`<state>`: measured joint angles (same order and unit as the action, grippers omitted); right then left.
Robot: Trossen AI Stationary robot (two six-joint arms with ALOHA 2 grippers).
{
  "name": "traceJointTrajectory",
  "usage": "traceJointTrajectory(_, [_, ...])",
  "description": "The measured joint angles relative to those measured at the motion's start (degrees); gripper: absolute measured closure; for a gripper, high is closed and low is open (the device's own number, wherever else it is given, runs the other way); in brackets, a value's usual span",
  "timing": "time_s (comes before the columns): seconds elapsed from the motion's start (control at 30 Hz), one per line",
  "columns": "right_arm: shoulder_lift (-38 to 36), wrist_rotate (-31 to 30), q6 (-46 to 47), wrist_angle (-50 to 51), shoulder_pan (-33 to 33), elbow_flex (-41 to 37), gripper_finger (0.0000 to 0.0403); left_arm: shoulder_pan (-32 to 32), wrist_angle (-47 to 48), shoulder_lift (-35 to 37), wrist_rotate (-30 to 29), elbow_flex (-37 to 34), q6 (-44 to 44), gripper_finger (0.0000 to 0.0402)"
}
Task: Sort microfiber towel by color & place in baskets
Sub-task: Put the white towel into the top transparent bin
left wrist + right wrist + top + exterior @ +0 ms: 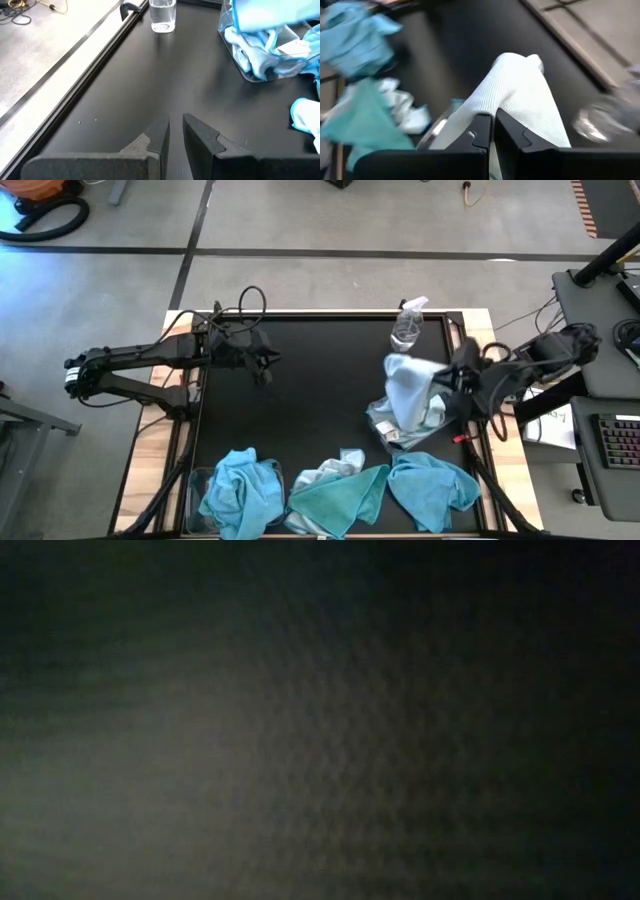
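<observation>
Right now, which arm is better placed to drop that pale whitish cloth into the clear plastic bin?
The right: its gripper is shut on the pale whitish cloth directly above the clear plastic bin. The left gripper hovers far away, holding nothing.

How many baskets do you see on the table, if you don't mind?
2: one basket at the near left corner under blue towels, one near the right tool, holding pale towels.

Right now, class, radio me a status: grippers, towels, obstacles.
Right gripper shut on pale towel above right basket. Left gripper nearly shut, empty, far side. Spray bottle stands beside basket.
</observation>
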<state>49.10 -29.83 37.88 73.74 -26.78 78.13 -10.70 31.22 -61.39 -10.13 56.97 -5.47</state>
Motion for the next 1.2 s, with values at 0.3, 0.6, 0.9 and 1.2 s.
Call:
traceJointTrajectory(0.3, [-13.0,12.0,-6.2,-18.6,-0.9,-20.1,0.0394,0.0,-0.6,0.0,0.0,0.1,0.2,0.0362])
traceJointTrajectory(0.6, [-25.7,12.6,15.3,-18.0,-0.9,-34.3,0.0394,0.0,-0.8,0.0,0.0,0.2,0.2,0.0362])
traceJointTrajectory(0.9, [-26.6,14.8,23.7,-18.1,-0.9,-41.4,0.0394,0.0,-1.9,0.0,0.0,0.2,0.5,0.0362])
traceJointTrajectory(1.2, [-23.0,13.3,25.2,-18.3,-0.8,-41.9,0.0362,0.0,-2.0,0.0,0.0,0.3,0.5,0.0362])
